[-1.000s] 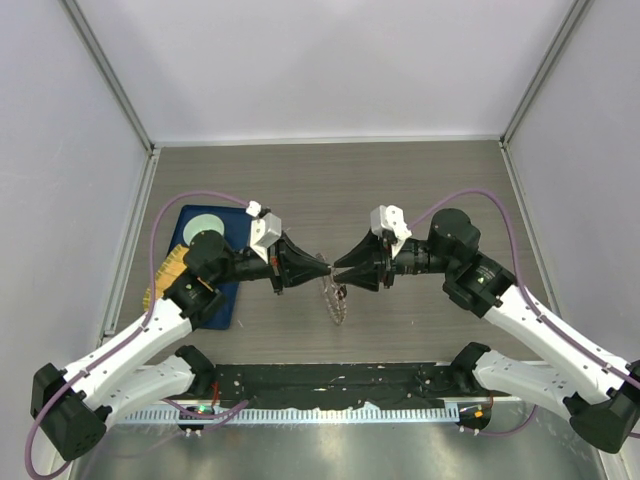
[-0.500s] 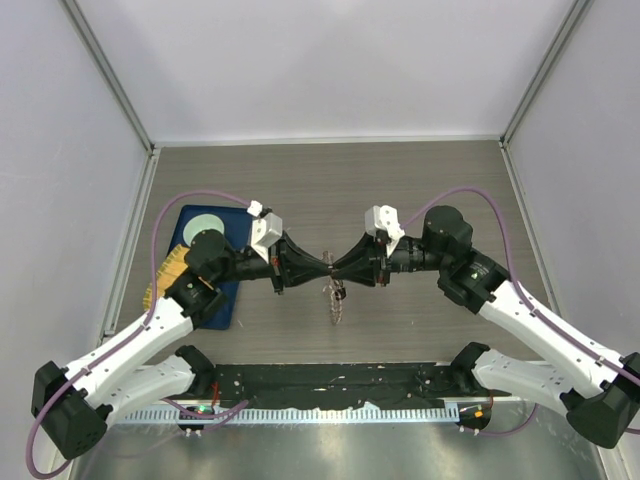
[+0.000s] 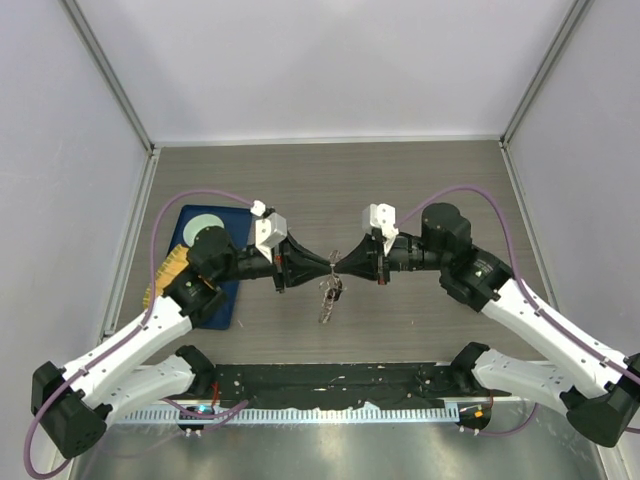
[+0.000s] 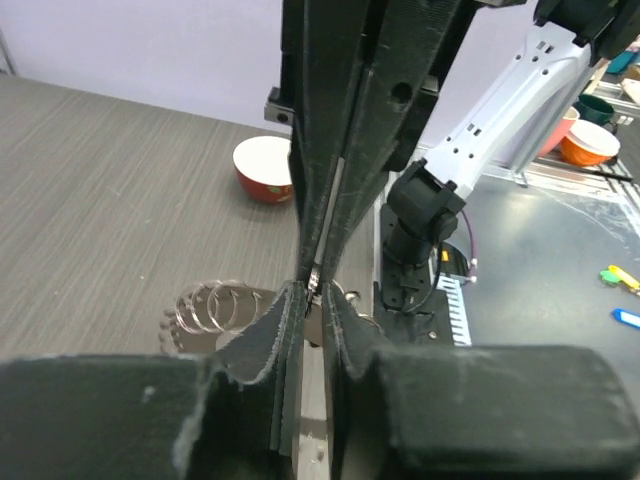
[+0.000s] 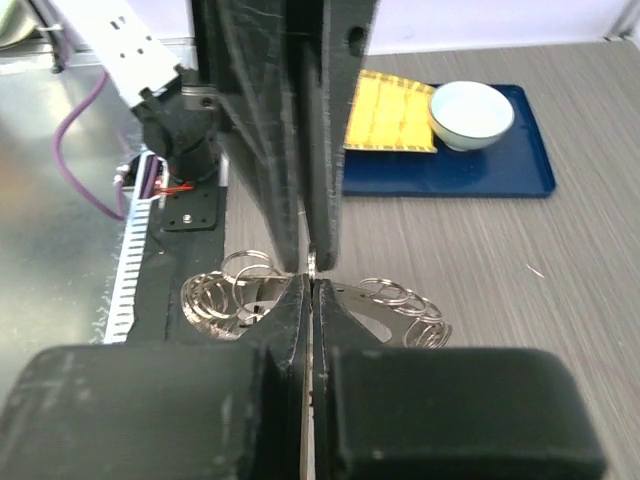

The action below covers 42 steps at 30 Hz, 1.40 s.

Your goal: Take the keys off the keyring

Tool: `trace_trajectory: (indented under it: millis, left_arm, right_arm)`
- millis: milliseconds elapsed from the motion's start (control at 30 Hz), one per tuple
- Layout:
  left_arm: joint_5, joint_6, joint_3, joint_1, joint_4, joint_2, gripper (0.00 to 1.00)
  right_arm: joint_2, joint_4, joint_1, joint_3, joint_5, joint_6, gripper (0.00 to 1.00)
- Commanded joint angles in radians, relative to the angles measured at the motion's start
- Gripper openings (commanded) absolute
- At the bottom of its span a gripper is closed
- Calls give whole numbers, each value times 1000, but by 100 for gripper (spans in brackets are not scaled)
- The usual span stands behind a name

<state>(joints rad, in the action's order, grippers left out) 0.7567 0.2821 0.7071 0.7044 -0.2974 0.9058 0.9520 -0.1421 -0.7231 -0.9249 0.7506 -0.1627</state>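
The keyring (image 3: 327,303) hangs edge-on in mid-air between my two grippers, above the middle of the table. Its fringe of small wire loops shows in the left wrist view (image 4: 213,305) and the right wrist view (image 5: 398,303). A small dark part shows near its middle in the top view; the keys are hidden in both wrist views. My left gripper (image 3: 328,268) (image 4: 315,298) and right gripper (image 3: 340,267) (image 5: 311,284) meet tip to tip. Only the right one is shut on a thin metal part of the ring's top edge.
A blue tray (image 3: 194,222) with a pale round dish (image 3: 205,223) and a yellow piece (image 3: 168,270) lies at the left. It also shows in the right wrist view (image 5: 500,172). A red bowl (image 4: 264,168) shows in the left wrist view.
My right gripper has moved left and closed until its tips meet the left gripper's. The keyring has swung from tilted to hanging nearly edge-on below the tips.
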Motion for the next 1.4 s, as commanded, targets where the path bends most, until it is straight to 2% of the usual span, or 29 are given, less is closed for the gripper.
trace_trajectory:
  millis: [0, 33, 133, 333, 533, 700, 967, 1367]
  left_arm:
    - [-57, -150, 100, 4, 171, -38, 23]
    - [-63, -170, 107, 3, 194, -42, 34]
    - [-54, -230, 130, 3, 265, -42, 41]
    - [-19, -273, 189, 3, 372, 24, 45]
    - [-4, -302, 227, 3, 412, 54, 45]
    - [21, -258, 226, 4, 382, 81, 45]
    - [69, -186, 206, 3, 310, 100, 44]
    - [130, -158, 221, 3, 311, 151, 38]
  right_arm:
    - [16, -207, 4, -135, -112, -101, 1]
    - [39, -241, 5, -179, -123, -121, 1]
    - [86, -352, 2, -253, -128, -143, 1]
    - [155, -516, -16, -371, -145, -162, 1]
    - [200, -608, -52, -437, -175, -178, 1]
    - [218, -634, -84, -469, -194, -175, 1]
    - [243, -660, -111, -502, -215, -175, 1]
    - [257, -662, -121, -505, -220, -184, 1]
